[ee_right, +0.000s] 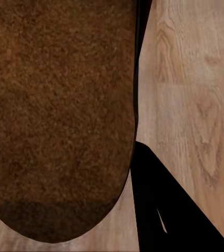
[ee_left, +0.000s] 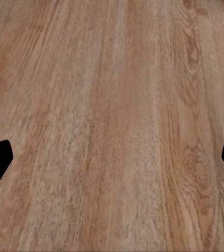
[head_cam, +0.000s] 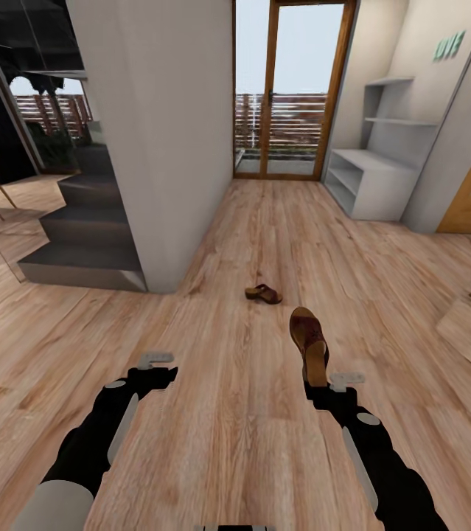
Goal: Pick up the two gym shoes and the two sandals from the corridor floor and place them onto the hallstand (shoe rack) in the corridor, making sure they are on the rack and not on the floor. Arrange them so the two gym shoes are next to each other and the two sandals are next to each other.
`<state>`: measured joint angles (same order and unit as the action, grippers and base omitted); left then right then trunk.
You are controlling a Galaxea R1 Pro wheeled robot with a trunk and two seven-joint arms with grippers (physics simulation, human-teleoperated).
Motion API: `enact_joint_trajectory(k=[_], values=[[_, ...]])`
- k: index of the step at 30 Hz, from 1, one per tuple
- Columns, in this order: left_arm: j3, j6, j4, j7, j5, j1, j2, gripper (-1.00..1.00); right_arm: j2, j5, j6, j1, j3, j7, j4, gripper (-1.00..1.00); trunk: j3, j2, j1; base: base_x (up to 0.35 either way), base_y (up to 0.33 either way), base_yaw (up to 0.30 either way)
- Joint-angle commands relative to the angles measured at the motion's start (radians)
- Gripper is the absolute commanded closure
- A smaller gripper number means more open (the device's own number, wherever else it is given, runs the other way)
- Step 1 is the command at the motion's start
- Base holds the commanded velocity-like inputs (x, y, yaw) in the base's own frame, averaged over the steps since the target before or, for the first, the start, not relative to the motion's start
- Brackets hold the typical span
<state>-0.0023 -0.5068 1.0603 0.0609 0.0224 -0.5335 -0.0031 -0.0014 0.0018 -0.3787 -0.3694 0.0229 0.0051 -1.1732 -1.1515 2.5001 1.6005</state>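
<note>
Right tool carrying one sandal down the corridor; rack far ahead.

The right tool [head_cam: 322, 383] pinches a sandal [head_cam: 309, 341] by one end, its tan footbed facing up and the shoe held above the floor [head_cam: 228, 442]. The second sandal [head_cam: 264, 294] lies on the floor ahead, near the corner of the grey wall [head_cam: 158, 133]. The rack [head_cam: 371, 181] stands well apart, against the right-hand wall by the glass door [head_cam: 292, 88]. The left tool [head_cam: 154, 363] is spread and holds nothing. The sandal looks light, with a stiff sole and softer straps; a grip across the sole edge at one end should hold, though the long free end may swing.
</note>
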Motion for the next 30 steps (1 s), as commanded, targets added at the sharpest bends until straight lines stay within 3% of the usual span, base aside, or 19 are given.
enact_joint_trajectory(k=[1, 23, 30], values=[[0.001, -0.006, 0.001, 0.002, 0.002, 0.000, 0.000, -1.00, 0.000, -0.003, -0.006, 0.000, 0.000, -0.002, -0.002, 1.00, -0.001, 0.000, 0.000, 0.344, 0.001, 0.000], [0.000, -0.006, 0.001, 0.002, 0.002, 0.000, -0.001, -1.00, -0.006, -0.004, -0.006, 0.000, 0.005, -0.002, -0.002, 1.00, 0.000, 0.000, 0.000, 0.345, 0.000, -0.001], [-0.001, -0.006, 0.001, 0.002, 0.002, 0.000, -0.001, -1.00, -0.008, -0.005, -0.006, 0.000, 0.005, -0.002, -0.002, 1.00, 0.001, 0.000, 0.000, 0.345, 0.000, -0.167]])
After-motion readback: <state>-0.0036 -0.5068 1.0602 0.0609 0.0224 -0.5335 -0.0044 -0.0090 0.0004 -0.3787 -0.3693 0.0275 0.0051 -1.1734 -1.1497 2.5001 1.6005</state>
